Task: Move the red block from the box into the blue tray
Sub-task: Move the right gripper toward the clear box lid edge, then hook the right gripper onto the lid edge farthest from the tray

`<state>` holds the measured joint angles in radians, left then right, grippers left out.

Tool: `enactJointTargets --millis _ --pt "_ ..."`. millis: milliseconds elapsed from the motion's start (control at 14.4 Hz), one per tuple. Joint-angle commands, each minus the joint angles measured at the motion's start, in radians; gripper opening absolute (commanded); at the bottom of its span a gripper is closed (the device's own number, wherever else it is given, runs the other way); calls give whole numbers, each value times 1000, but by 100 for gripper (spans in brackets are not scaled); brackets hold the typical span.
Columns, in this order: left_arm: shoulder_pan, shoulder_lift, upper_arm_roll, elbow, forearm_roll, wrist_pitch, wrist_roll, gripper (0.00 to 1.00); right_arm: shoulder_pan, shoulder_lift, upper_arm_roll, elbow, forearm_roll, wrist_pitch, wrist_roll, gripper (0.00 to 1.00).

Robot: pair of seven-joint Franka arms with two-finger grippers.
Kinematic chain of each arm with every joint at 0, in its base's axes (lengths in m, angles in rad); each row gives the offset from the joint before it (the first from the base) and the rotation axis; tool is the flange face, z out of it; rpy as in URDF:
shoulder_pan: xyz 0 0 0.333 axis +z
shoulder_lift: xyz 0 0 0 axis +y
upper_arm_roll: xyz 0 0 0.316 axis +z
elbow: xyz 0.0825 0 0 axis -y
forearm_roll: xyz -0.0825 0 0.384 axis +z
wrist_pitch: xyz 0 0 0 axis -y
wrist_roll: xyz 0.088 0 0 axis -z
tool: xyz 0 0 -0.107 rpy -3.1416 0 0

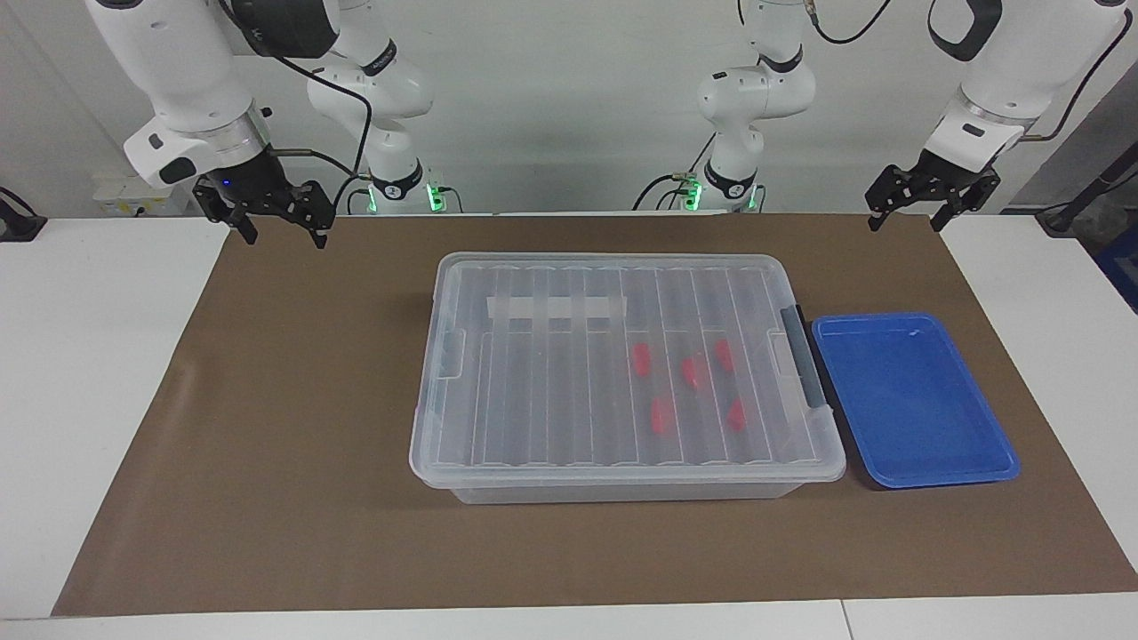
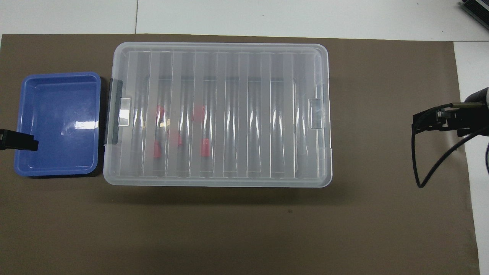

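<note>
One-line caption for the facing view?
Lidded clear box holds five red blocks beside empty blue tray; both tools raised, open.

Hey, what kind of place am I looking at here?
Most likely a robotics lab test bench. Two white robot arms, the left hand and right hand both raised, stand over a table with a brown mat, a lidded clear box of red blocks and a blue tray.

Brown mat (image 1: 293,427) is covering a white table (image 1: 80,373). Plain pale wall (image 1: 569,107) is standing at the robots' end. Green lights (image 1: 433,192) are glowing there.
</note>
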<state>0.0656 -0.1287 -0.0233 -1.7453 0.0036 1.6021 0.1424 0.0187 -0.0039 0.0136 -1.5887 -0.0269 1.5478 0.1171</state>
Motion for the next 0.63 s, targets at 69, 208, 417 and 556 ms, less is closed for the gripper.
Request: enactJointTargets --millis 69,208,417,556 --pt "-1 -29 6 -31 -11 12 3 100 15 -53 15 -132 7 144 15 100" --pt "-3 -29 6 -31 -11 12 3 100 43 -41 16 -158 2 211 51 100" --pt "-3 -29 6 -31 -11 12 3 100 102 -24 16 -217 4 311 128 100" --pt "-3 -29 6 -31 -11 12 3 100 144 -9 16 -252 4 382 179 100"
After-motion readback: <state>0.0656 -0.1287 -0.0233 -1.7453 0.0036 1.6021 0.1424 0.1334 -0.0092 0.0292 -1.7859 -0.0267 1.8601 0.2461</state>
